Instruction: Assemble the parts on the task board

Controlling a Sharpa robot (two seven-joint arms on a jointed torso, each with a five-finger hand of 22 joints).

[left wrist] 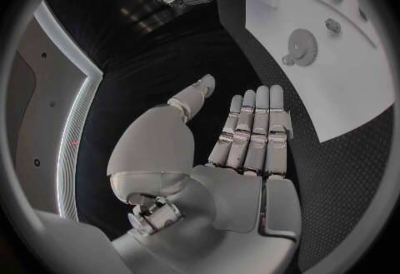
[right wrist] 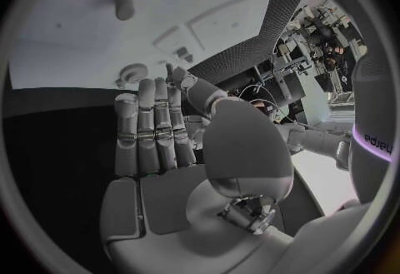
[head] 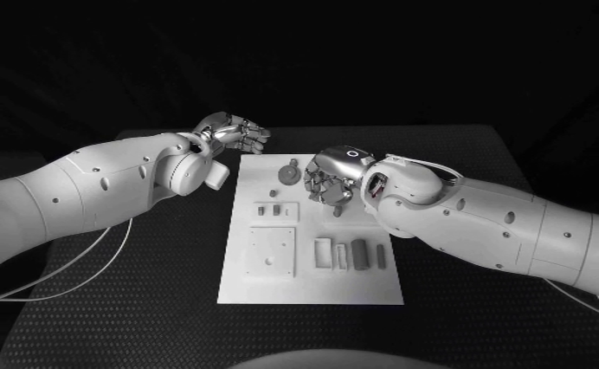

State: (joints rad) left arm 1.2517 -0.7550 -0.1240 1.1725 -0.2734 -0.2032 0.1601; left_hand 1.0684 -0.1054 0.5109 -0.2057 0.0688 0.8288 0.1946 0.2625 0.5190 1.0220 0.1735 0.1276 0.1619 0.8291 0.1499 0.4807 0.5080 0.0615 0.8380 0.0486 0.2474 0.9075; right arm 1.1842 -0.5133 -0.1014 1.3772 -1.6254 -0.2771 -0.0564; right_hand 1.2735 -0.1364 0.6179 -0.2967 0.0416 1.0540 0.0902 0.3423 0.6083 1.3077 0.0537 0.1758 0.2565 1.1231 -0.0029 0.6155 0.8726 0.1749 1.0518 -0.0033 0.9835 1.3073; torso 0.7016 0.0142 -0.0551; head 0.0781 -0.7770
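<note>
The white task board lies in the middle of the black table. A gear rests near its far edge, and two small pieces sit in a frame behind a square plate. Open trays and cylinders lie to the right of that plate. My right hand hovers over the board's far part, just right of the gear, fingers curled and holding nothing. My left hand hangs off the board's far left corner, flat and empty. The gear and the board lie beyond its fingertips.
Black textured table surrounds the board on all sides. A white cable trails under my left arm at the table's left side. A short peg lies on the board ahead of my right hand.
</note>
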